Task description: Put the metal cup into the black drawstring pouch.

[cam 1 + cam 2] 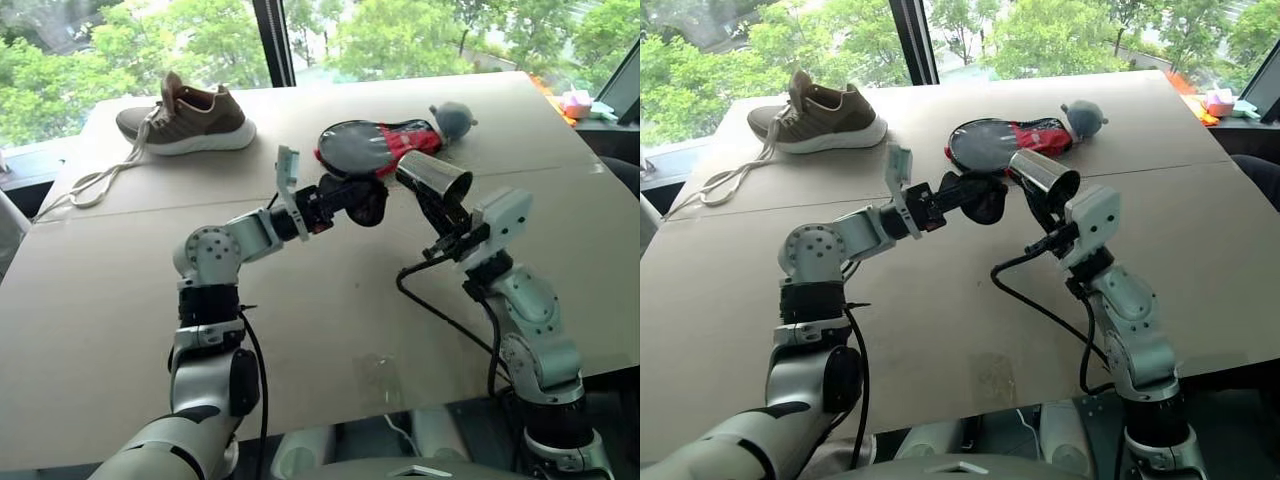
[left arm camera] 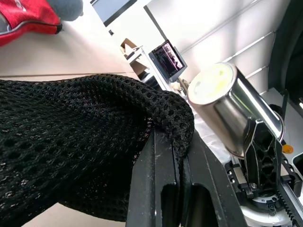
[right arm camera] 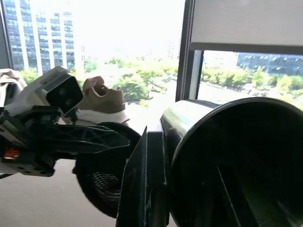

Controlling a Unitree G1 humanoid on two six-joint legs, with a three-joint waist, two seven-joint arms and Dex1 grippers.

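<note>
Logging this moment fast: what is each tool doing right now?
Left tool: shut on the black drawstring pouch, held above the table.
Right tool: shut on the metal cup, one finger inside its rim, cup lifted beside the pouch.

The metal cup [image 2: 227, 111] is polished, mirror-bright steel with a smooth wall. Beside the cup, the black drawstring pouch [image 2: 80, 142] is matt open-mesh cloth, rough with small holes. The table [image 1: 330, 330] under the cup is a matt, pale, smooth board. Beyond the cup lie a glossy black-and-red case [image 1: 375, 145] and a knitted brown cloth shoe [image 1: 190, 118].
</note>
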